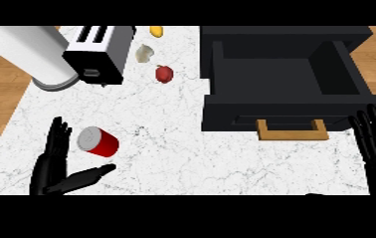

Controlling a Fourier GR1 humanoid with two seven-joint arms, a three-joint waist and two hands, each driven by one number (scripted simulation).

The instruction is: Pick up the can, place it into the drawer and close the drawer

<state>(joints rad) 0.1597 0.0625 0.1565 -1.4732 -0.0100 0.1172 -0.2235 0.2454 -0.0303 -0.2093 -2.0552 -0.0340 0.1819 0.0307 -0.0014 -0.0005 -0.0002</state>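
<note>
My left hand (53,162) lies at about eight o'clock on the white marble counter (169,147), fingers straight and spread upward toward twelve, thumb stretched out toward three; it holds nothing. The red can (98,141) stands upright just beside those fingers, at their two o'clock, its silver top facing up; it sits in the gap between my fingers and my thumb, and I cannot tell whether either touches it.

My right hand (364,137) shows at the edge at about four o'clock, fingers straight and pointing up, resting open, close to the front right corner of the drawer (283,65); I cannot tell whether it touches that corner.

The drawer is a black box standing open at about two o'clock, its dark inside bare to view, its wooden handle (291,130) on the front face pointing toward six; it is well apart from the can, which is still on the counter.

At eleven o'clock stands a black and silver toaster (99,53); at its nine o'clock a tall pale cylinder (38,58) leans across the counter's corner. Near twelve o'clock lie a pale lumpy item (144,53), a small red fruit (164,73) just below it, and a yellow item (156,31) at the far edge.
</note>
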